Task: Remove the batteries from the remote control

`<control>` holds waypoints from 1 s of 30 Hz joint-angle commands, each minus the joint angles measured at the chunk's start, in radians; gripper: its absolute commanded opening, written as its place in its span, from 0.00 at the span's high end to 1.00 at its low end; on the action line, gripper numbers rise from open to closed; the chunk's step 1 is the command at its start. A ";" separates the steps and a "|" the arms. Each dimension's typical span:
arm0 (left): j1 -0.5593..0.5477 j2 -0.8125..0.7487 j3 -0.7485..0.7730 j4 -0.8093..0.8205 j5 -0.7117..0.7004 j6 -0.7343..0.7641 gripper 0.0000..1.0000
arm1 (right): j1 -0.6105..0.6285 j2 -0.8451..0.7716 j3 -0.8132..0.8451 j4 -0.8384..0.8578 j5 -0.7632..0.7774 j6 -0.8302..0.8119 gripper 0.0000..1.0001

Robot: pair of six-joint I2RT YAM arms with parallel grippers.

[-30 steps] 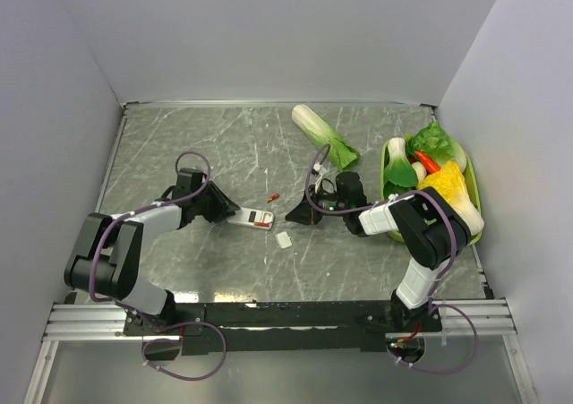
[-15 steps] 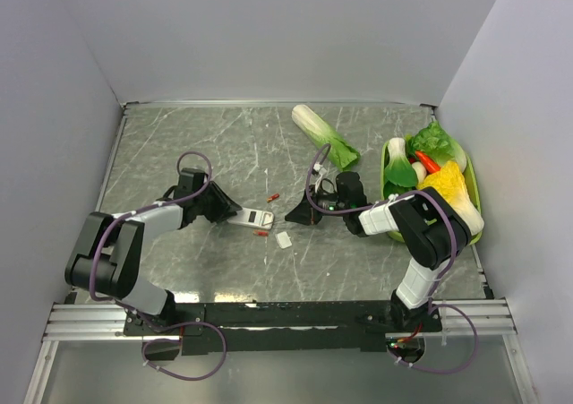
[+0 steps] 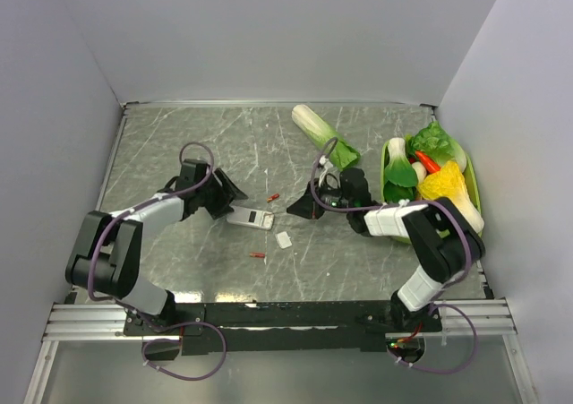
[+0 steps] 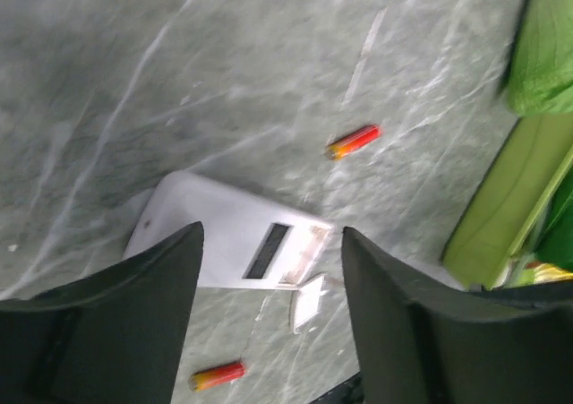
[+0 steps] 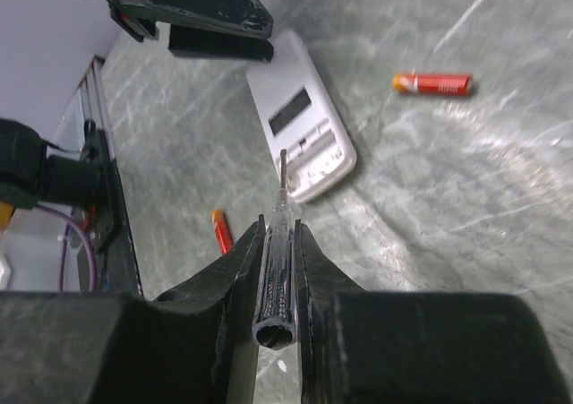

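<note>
- While the left gripper (image 4: 269, 243) hangs spread, grasping nothing, the remote control (image 3: 250, 217) lies mid-table at its fingertips.
- Right gripper (image 5: 277, 234) clenched on thin screwdriver (image 5: 275, 283).
- Far battery (image 3: 273, 197), near battery (image 3: 257, 255) and white cover (image 3: 284, 239) lie loose around remote.
- Napa cabbage (image 3: 324, 135) near far edge; vegetable basket (image 3: 479, 209) at right edge.
- Left finger hides remote's corner; basket cropped in the left wrist view.
</note>
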 commanded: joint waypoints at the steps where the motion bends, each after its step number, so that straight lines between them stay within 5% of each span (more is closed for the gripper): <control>1: -0.002 -0.064 0.136 -0.115 -0.053 0.072 0.27 | -0.003 -0.128 0.048 -0.061 0.059 0.019 1.00; 7: 0.002 -0.124 0.203 -0.256 -0.145 0.094 0.19 | 0.055 -0.168 0.116 -0.338 -0.047 -0.110 1.00; 12: 0.028 -0.194 0.185 -0.311 -0.132 0.100 0.18 | 0.224 -0.215 0.133 -0.582 -0.073 -0.280 1.00; 30: 0.097 -0.281 0.137 -0.342 -0.123 0.123 0.18 | 0.353 -0.168 0.009 -0.486 -0.010 -0.201 1.00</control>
